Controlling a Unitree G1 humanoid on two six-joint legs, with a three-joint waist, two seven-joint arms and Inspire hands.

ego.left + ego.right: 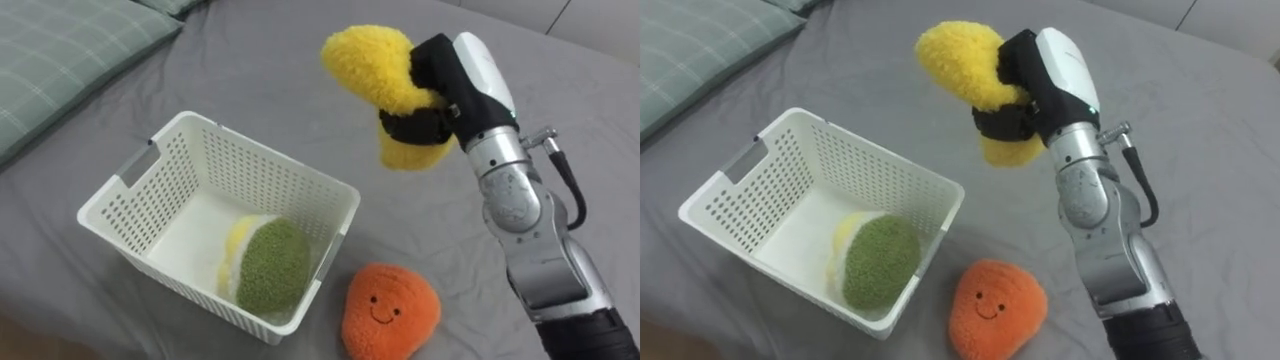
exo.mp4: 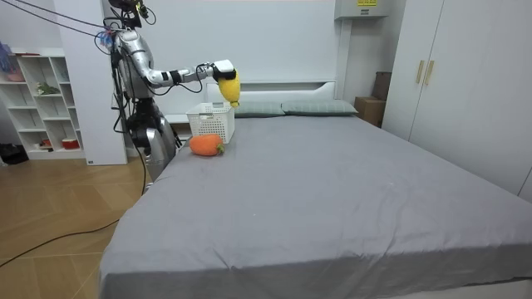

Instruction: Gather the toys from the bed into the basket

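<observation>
My right hand is shut on a fluffy yellow plush toy, held in the air just right of the white slotted basket. Inside the basket lies a green and yellow plush toy. An orange plush toy with a smiling face lies on the grey bed sheet beside the basket's near right corner.
A green checked pillow lies at the upper left of the bed. In the room view I stand at the bed's side near its head, with a white shelf unit behind me and wardrobes at the room view's right.
</observation>
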